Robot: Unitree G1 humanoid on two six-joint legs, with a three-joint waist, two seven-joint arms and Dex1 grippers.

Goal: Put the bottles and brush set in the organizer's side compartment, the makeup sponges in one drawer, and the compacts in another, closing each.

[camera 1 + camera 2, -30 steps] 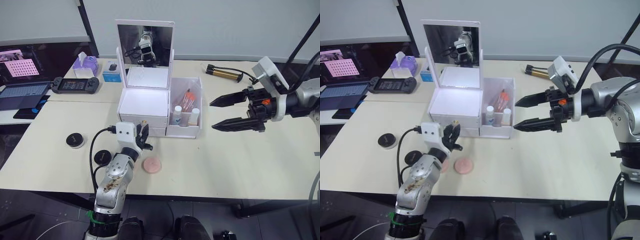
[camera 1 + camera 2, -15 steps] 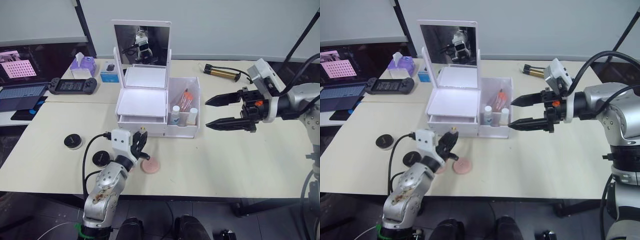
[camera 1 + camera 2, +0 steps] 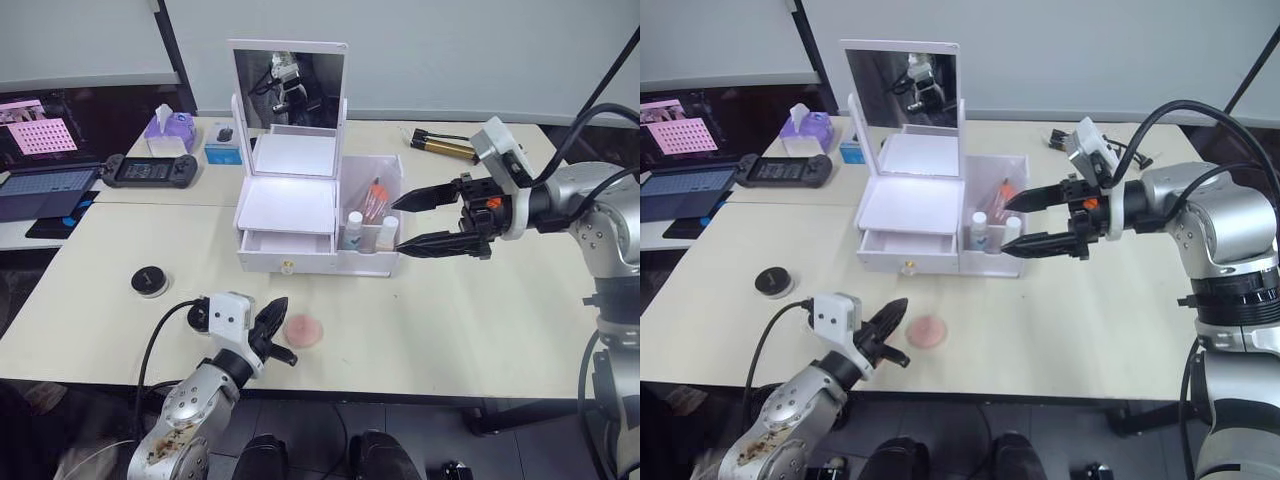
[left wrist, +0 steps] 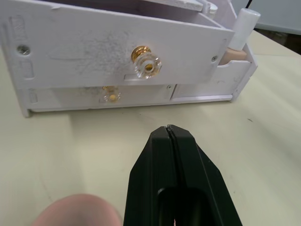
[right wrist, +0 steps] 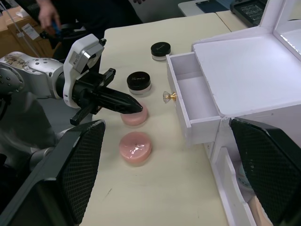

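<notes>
The white organizer [image 3: 290, 205] stands mid-table with its top drawer [image 5: 195, 94] pulled out and empty. Two white-capped bottles [image 3: 353, 228] stand in its side compartment [image 3: 398, 262]. The gold-and-black hand pump [image 3: 447, 147] lies at the back right of the table. Two pink makeup sponges [image 5: 135, 146] lie in front of the organizer, with two black compacts [image 5: 138, 81] to their left. My left gripper [image 3: 278, 338] is shut, low near the table's front edge, its tip over the sponge nearer the compacts. At the right of the side compartment my right gripper [image 3: 395, 222] hovers open.
A mirror [image 3: 288, 88] rises from the organizer's back. On the adjoining table at the left are a laptop [image 3: 45, 190], a game controller [image 3: 150, 170] and a tissue box [image 3: 170, 130]. A person's hand [image 5: 47, 14] is at the far side in the right wrist view.
The top drawer has come out from shut to open. My left gripper has let go of its knob and drawn back to the front edge. My right gripper has moved left to the side compartment.
</notes>
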